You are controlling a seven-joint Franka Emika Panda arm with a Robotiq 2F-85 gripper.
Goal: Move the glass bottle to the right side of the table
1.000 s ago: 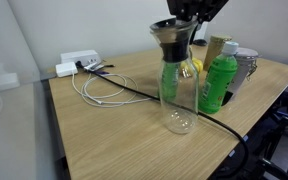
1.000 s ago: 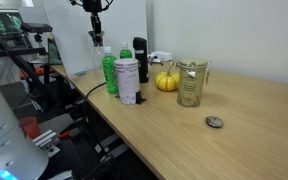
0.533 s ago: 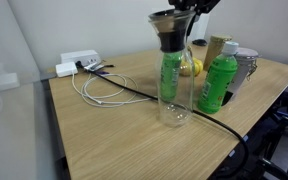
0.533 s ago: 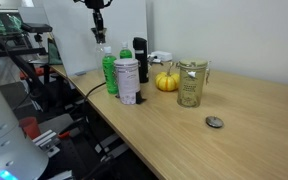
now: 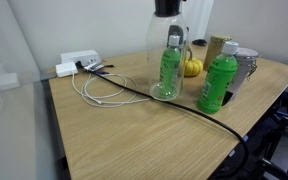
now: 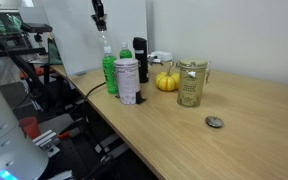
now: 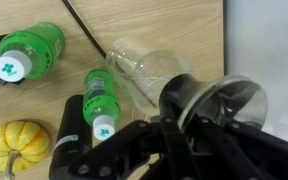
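Observation:
The glass bottle (image 5: 165,55) is a tall clear carafe with a dark flared collar. It hangs above the table (image 5: 114,135), base off the wood and slightly tilted. My gripper (image 6: 98,14) is shut on its collar; in that exterior view the bottle (image 6: 103,40) is faint below it. In the other exterior view the gripper is cut off by the top edge. In the wrist view the gripper (image 7: 184,118) clamps the collar, and the clear body (image 7: 144,65) reaches toward the table (image 7: 174,25).
Two green bottles with white caps (image 5: 220,82) (image 5: 171,62), a small pumpkin (image 5: 191,68), a black bottle (image 6: 140,58), a white can (image 6: 127,80) and a gold tin (image 6: 191,83) stand nearby. Cables (image 5: 104,88) and a white power strip (image 5: 79,62) lie on the table.
The glass bottle has been lifted off the table and carried upward and slightly away from the front edge; the gripper has risen with it.

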